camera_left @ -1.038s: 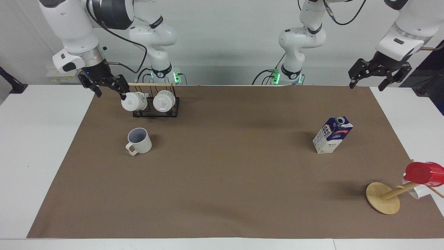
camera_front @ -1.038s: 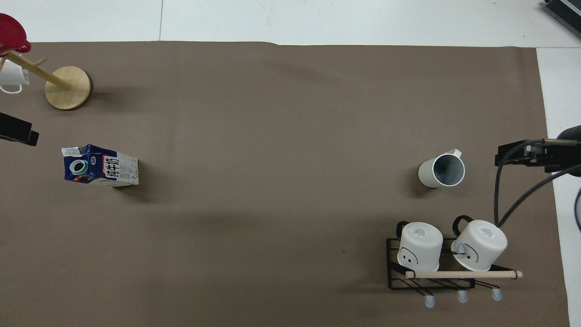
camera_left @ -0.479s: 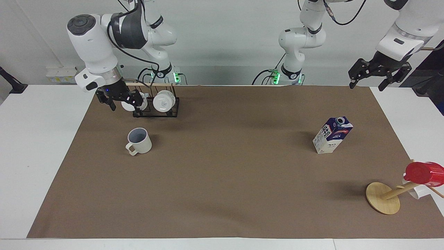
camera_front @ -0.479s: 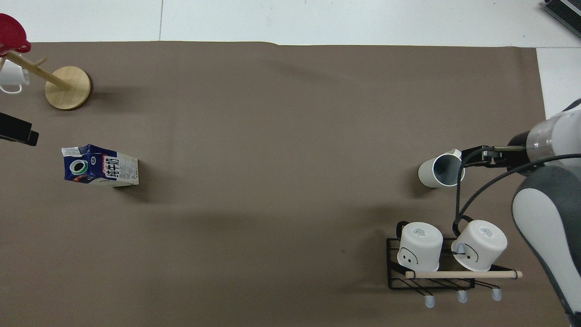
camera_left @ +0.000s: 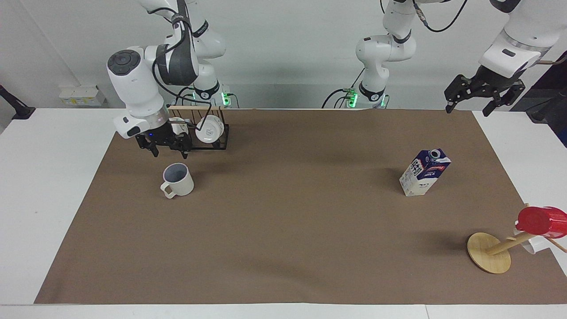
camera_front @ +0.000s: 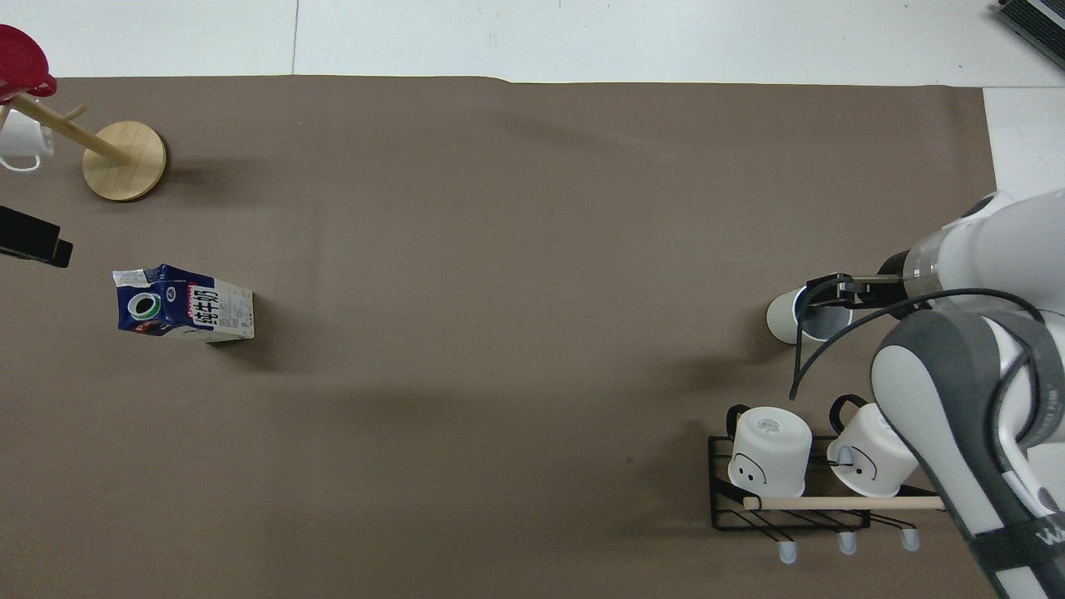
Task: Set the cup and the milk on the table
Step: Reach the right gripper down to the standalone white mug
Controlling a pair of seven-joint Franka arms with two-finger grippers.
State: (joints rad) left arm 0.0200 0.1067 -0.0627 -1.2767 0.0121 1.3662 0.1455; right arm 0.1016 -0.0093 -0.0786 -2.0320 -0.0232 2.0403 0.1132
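Observation:
The cream-white cup (camera_left: 179, 180) stands upright on the brown sheet of the table (camera_left: 288, 221), toward the right arm's end, handle pointing away from the robots. My right gripper (camera_left: 169, 153) hangs open a little above it, touching nothing. In the overhead view the right gripper (camera_front: 832, 287) covers part of the cup (camera_front: 784, 316) at its rim. The milk (camera_left: 424, 173) stands on the sheet toward the left arm's end and also shows in the overhead view (camera_front: 187, 304). My left gripper (camera_left: 468, 108) waits open in the air at that end of the table.
A black wire rack (camera_left: 221, 137) with two white mugs lying in it sits nearer to the robots than the cup. A wooden mug tree (camera_left: 489, 252) carrying a red cup (camera_left: 540, 220) stands farther from the robots than the milk.
The right arm has swung in from the table's end and come down, bringing its open gripper over the cup. The left arm, cup and milk have not moved.

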